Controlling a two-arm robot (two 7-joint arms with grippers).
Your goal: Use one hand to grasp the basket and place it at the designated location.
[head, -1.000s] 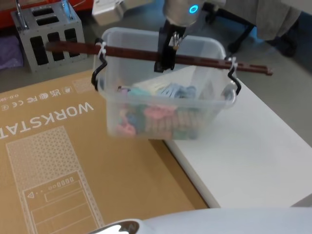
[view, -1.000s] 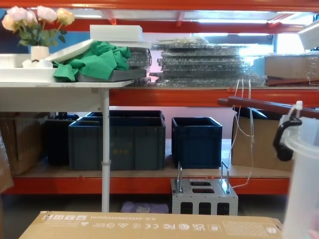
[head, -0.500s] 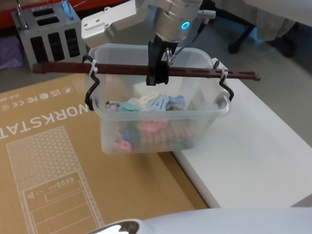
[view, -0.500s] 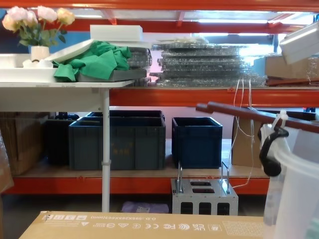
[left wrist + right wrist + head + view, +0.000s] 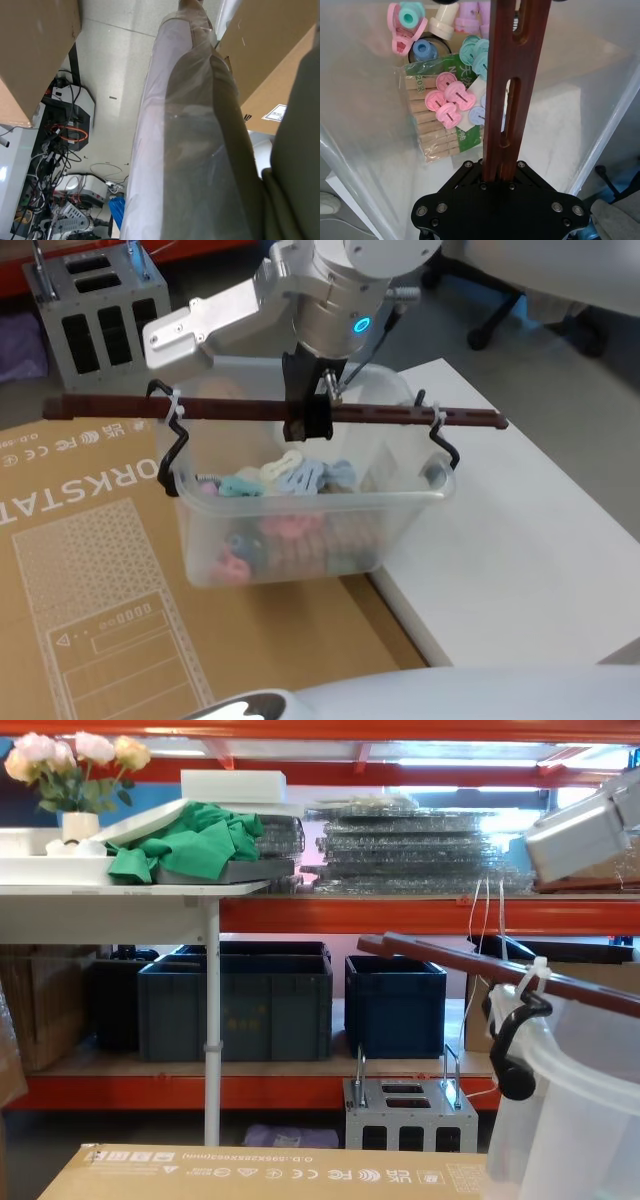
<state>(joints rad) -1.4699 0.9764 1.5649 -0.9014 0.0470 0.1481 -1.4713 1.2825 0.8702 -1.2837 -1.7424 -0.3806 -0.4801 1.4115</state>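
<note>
**Q.** What distinguishes this moment from the second before it?

**A.** The basket [image 5: 400, 525] has travelled. A second ago it hung across the right edge of the cardboard box [image 5: 100, 570], partly above the white counter [image 5: 520, 570] that adjoins the box. Now most of its floor lies above the box's right margin, and it sits nearer the robot. In the chest view its wall [image 5: 570, 1120] has advanced from the frame's edge toward the box.

**Q.** How is it held?

**A.** By the right tool [image 5: 308, 420] alone, its fingers closed on the middle of the red-brown handle [image 5: 230, 410]. The bar stays nearly level, and the white tie [image 5: 175, 405] is in place at the hook. Seen from the wrist, the bar runs straight out of the clamp, with the pegs [image 5: 447, 102] lying on the basket's floor.

**Q.** Has it been set down?

**A.** That cannot be told, because the basket's underside is hidden where it meets the box. The carry looks well advanced. If the box top is the designated place, only lowering and release remain. The left arm is parked low, with cardboard close by.
</note>
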